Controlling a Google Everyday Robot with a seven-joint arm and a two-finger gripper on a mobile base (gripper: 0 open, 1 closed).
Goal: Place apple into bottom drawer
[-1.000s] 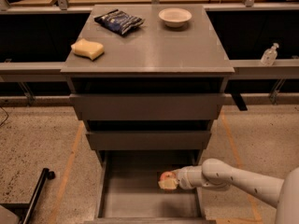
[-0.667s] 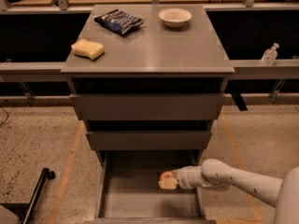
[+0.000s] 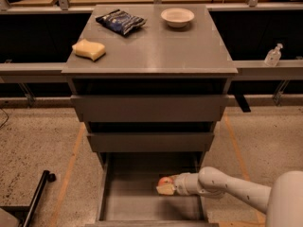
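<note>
The bottom drawer of the grey cabinet is pulled open, and its flat grey floor shows. My gripper reaches into it from the right, low over the floor near the right side. It is shut on the small red apple, which shows just above a pale finger. I cannot tell whether the apple touches the drawer floor. The white arm runs off to the lower right.
The two upper drawers are closed. On the cabinet top lie a yellow sponge, a dark blue chip bag and a white bowl. A clear bottle stands on the right shelf. A black bar lies on the floor at left.
</note>
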